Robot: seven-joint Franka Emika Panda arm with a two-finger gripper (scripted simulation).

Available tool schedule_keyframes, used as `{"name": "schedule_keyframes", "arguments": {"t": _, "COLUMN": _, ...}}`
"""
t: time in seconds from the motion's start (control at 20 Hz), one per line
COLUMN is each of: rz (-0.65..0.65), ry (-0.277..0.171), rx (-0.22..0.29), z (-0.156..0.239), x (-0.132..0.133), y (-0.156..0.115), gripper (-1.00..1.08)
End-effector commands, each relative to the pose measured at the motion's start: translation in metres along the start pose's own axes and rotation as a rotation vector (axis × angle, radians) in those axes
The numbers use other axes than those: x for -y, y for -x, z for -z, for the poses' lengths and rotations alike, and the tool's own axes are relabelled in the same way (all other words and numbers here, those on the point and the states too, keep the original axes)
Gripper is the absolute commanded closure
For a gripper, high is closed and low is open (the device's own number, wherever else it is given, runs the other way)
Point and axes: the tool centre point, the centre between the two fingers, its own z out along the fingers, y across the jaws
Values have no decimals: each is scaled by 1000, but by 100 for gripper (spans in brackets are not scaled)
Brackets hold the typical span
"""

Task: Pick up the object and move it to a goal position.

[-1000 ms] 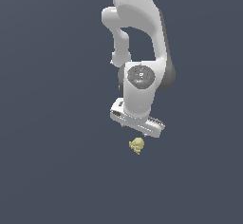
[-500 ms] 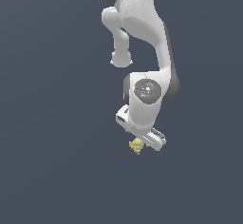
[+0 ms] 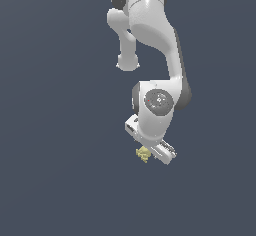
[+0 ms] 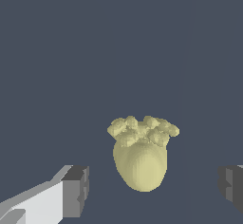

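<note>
The exterior view takes in only the lower part of the white arm (image 3: 150, 35), bent down from the top of the frame, with the gripper (image 3: 159, 155) low over the plain dark grey desk (image 3: 50, 180). There the object (image 3: 143, 154) is only a small pale yellow speck, just beside the gripper on the exterior view's left and partly tucked under the hand; the fingers cannot be made out in this view.

The wrist view shows what that view hides. The object (image 4: 141, 154) has a smooth, rounded, egg-like body topped by a cluster of small lumps, matte and pale yellow all over. The two fingers (image 4: 76, 191) have white housings and dark grey, blocky pads, one at each side of the frame. They are spread wide, with clear gaps between each pad and the object. The object lies on the desk between them, touching neither and nearer to the finger with the white housing in view.
</note>
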Motion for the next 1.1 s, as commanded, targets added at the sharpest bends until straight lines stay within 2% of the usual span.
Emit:
{"name": "schedule_keyframes", "arguments": {"t": 0.0, "rz": -7, "ry": 0, "rx": -1, "z": -1, "x": 1, "y": 0, "gripper": -92}}
{"name": "schedule_keyframes", "arguments": {"t": 0.25, "rz": -3, "ry": 0, "rx": 0, "z": -7, "x": 0, "y": 0, "gripper": -92}}
{"name": "schedule_keyframes", "arguments": {"t": 0.7, "rz": -7, "ry": 0, "rx": 0, "z": -49, "x": 0, "y": 1, "gripper": -92}}
{"name": "schedule_keyframes", "arguments": {"t": 1.0, "rz": -7, "ry": 0, "rx": 0, "z": -51, "x": 0, "y": -1, "gripper": -92}}
{"name": "schedule_keyframes", "arguments": {"t": 1.05, "rz": -7, "ry": 0, "rx": 0, "z": -51, "x": 0, "y": -1, "gripper": 108}}
